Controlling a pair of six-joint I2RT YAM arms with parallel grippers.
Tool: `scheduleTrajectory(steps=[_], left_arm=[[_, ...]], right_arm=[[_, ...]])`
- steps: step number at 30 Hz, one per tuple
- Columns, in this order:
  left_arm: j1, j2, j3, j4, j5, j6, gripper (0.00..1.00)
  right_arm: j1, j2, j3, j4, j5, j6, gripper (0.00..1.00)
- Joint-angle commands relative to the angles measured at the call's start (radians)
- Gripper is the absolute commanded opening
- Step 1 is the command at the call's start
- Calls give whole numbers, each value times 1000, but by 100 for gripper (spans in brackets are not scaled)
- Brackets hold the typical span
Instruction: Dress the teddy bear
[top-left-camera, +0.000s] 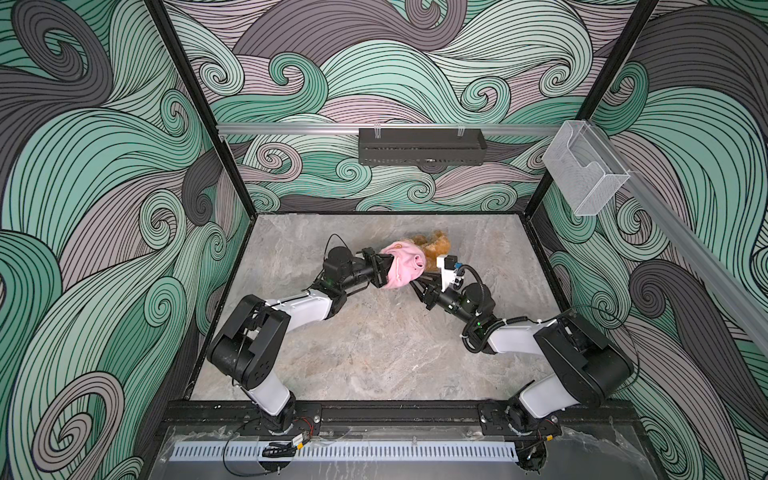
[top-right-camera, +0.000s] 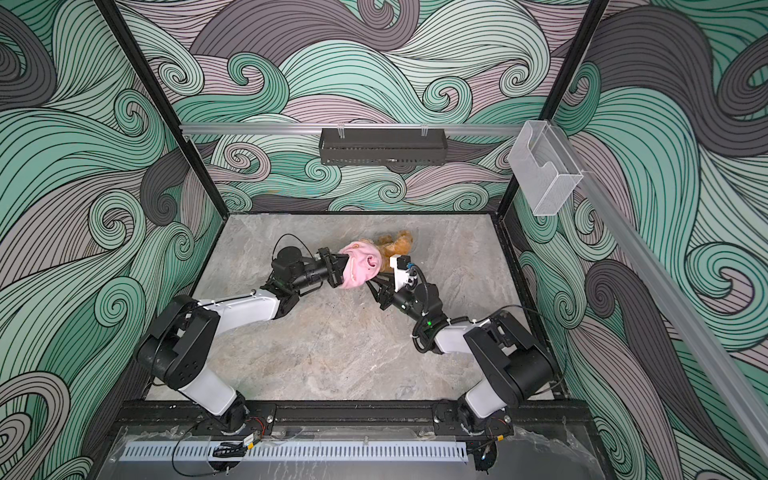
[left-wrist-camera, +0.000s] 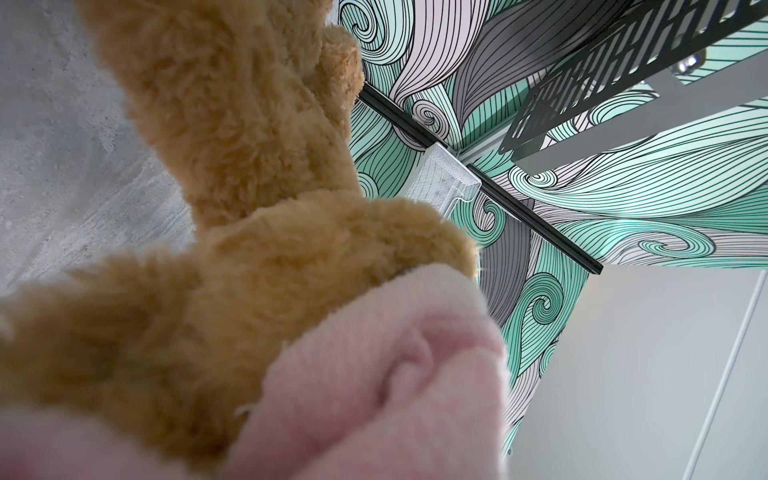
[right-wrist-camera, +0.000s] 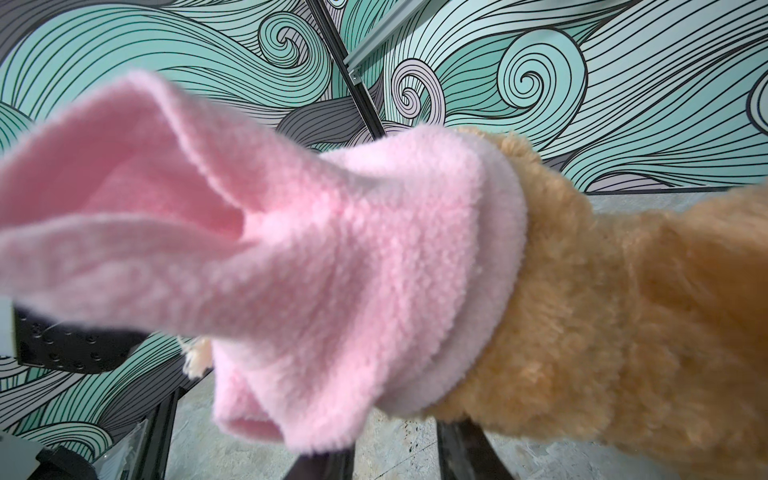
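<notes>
The golden-brown teddy bear (top-left-camera: 434, 245) (top-right-camera: 395, 245) is held up above the back middle of the marble table, its legs pointing toward the back wall. A pink fleece garment (top-left-camera: 401, 266) (top-right-camera: 359, 266) covers its head end. My left gripper (top-left-camera: 384, 270) is buried in the pink fleece from the left and shut on it. Fleece (left-wrist-camera: 395, 395) and bear fur (left-wrist-camera: 249, 166) fill the left wrist view and hide the jaws. My right gripper (top-left-camera: 415, 284) sits just under the garment's near right edge. Its two dark fingers (right-wrist-camera: 328, 465) stand apart with bare table between them, below the fleece (right-wrist-camera: 332, 232) and the bear (right-wrist-camera: 623, 291).
A black perforated shelf (top-left-camera: 422, 145) hangs on the back wall. A white wire-mesh bin (top-left-camera: 584, 166) is fixed to the rail at the right. The grey marble table (top-left-camera: 374, 353) stretches toward the front rail between both arms.
</notes>
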Motion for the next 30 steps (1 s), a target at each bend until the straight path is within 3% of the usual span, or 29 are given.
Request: scheduleTrajectory(steps=[1, 8, 15, 22, 25, 30], left_arm=[[-23, 15, 31, 42, 27, -26, 0], [-34, 26, 29, 45, 31, -24, 0], [-49, 29, 30, 7, 40, 4, 0], [-54, 39, 18, 8, 40, 6, 0], [-54, 40, 18, 4, 42, 12, 0], [-56, 36, 12, -2, 44, 18, 0]], right_arm=[[9, -15, 45, 68, -17, 18, 36], [17, -20, 67, 55, -14, 24, 40], [18, -27, 81, 34, 49, 68, 35], [17, -19, 80, 109, 22, 143, 44], [17, -29, 76, 61, 47, 143, 40], [19, -84, 81, -151, 173, 156, 21]])
